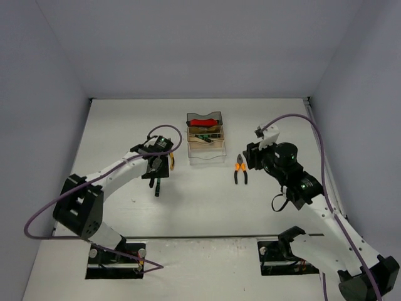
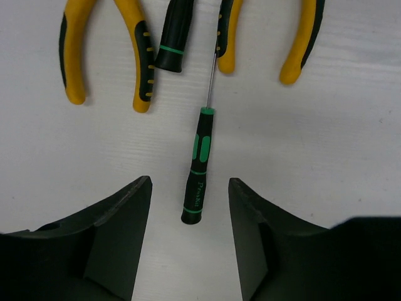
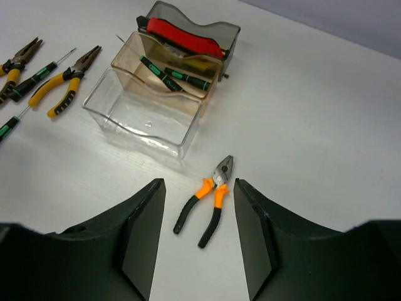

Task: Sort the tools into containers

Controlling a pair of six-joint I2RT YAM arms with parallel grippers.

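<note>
My left gripper (image 1: 155, 174) (image 2: 190, 182) is open above a thin black-green screwdriver (image 2: 198, 166) (image 1: 158, 187) lying on the table; its handle end lies between the jaws, untouched. Beyond it lie two yellow-handled pliers (image 2: 106, 50) (image 2: 294, 44) and a second screwdriver (image 2: 172, 37). My right gripper (image 1: 252, 157) (image 3: 199, 182) is open above orange-handled pliers (image 3: 210, 200) (image 1: 240, 169) lying right of the bins. The grey bin (image 3: 229, 37) holds a red-handled cutter (image 3: 182, 34) (image 1: 203, 121). The amber bin (image 3: 125, 59) holds screwdrivers (image 3: 175, 74). The clear bin (image 3: 141, 116) (image 1: 207, 155) looks empty.
The yellow pliers (image 3: 66, 78) and loose screwdrivers (image 3: 31, 78) lie left of the bins. A yellow handle (image 1: 171, 161) shows beside my left wrist. Walls close in the table at the back and both sides.
</note>
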